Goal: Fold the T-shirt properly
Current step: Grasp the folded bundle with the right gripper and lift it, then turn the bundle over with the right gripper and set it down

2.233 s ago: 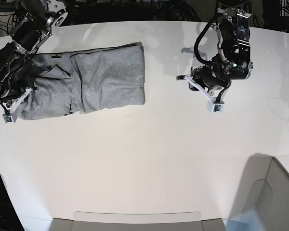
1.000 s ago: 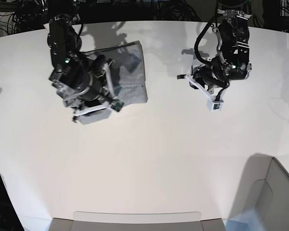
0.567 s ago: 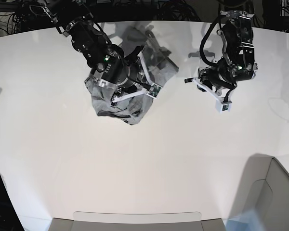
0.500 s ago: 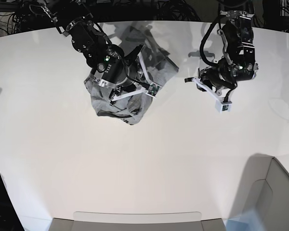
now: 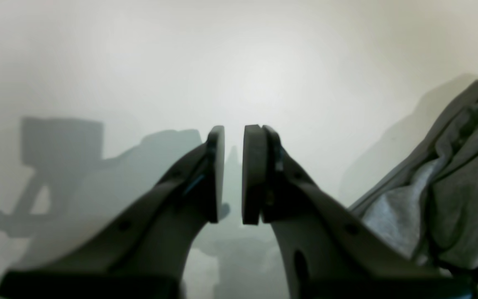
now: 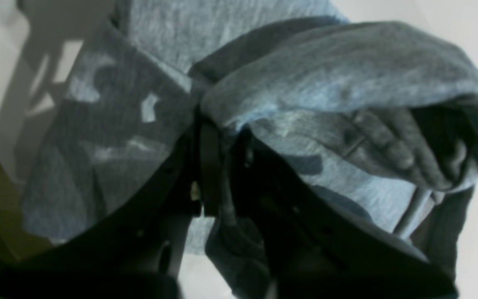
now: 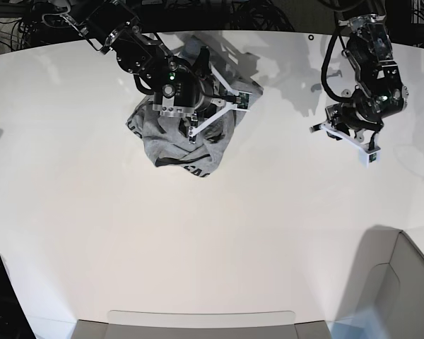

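White desk | my right tool clenched on bunched T-shirt | left tool empty, nearly closed | advice: lower, spread flat before creasing.

Bright overhead light, hard shadows, blurry dim wrist views.

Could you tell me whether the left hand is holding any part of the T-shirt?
No, the left hand is empty.
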`<move>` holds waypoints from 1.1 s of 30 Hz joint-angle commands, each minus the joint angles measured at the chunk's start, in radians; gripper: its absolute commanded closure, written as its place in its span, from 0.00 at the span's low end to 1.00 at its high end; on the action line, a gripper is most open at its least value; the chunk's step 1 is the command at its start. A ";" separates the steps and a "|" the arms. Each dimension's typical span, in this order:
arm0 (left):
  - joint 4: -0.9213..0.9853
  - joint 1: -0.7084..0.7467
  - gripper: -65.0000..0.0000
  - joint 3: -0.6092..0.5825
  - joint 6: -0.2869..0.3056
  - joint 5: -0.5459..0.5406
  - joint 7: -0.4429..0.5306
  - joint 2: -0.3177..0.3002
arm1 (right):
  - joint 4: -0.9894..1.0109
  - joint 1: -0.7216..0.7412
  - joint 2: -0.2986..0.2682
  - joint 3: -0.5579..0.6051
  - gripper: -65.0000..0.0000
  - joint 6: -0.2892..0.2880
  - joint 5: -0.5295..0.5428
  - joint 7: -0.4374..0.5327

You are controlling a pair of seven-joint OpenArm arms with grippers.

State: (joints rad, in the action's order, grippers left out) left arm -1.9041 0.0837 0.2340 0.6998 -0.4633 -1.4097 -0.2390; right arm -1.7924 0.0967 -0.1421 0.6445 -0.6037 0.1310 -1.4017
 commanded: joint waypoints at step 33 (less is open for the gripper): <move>-0.013 -0.009 0.88 0.003 -0.002 0.002 0.013 -0.012 | -0.263 0.059 0.008 -0.587 0.52 -0.094 0.074 0.005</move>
State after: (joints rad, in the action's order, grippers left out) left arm -1.9041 0.0837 0.2375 0.6998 -0.4564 -1.4097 -0.2432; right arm -2.0411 0.1402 -0.1310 0.0593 -0.6872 0.1951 -1.4097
